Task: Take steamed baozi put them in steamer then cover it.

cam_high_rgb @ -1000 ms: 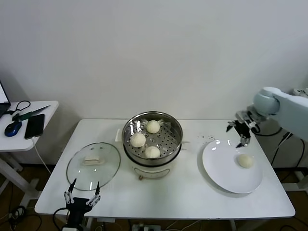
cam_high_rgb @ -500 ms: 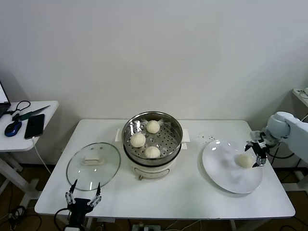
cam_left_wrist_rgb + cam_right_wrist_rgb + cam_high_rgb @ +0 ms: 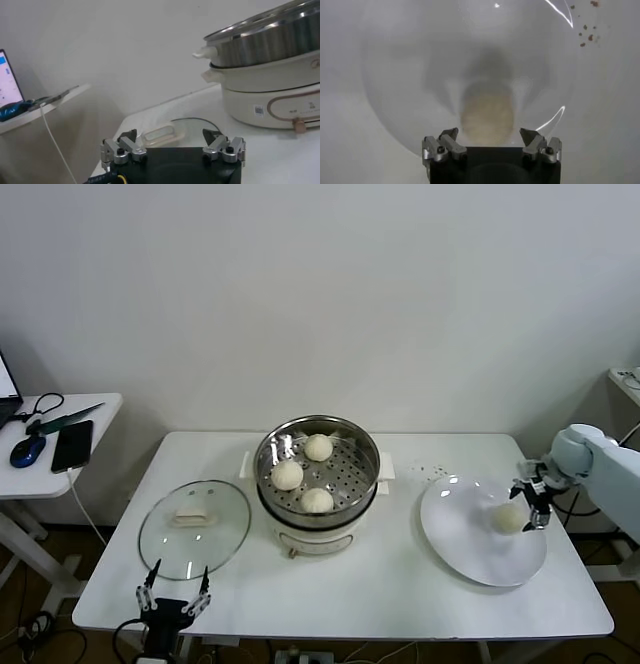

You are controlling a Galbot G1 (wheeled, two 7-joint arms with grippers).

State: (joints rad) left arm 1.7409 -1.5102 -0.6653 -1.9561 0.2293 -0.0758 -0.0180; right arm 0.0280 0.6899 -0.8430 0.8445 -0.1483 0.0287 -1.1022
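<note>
1. The right claw (image 3: 533, 502) sits at the right edge of the head view, low over the white plate (image 3: 455, 536), its fingers spread wide and holding nothing.
2. One steamed baozi (image 3: 508, 517) lies on the plate just beside that claw; in the right wrist view the bun (image 3: 487, 119) shows between the spread fingertips (image 3: 448, 135), whether touching or not I cannot tell.
3. The left claw (image 3: 172, 597) hangs at the lower left of the head view, near the front edge of the surface (image 3: 380, 589), fingers wide apart and empty.
4. The steamer (image 3: 317, 481) stands at the centre, uncovered, with three buns (image 3: 317, 500) on its perforated tray.
5. The cover (image 3: 193, 528) lies flat on the surface left of the steamer, just beside it.
</note>
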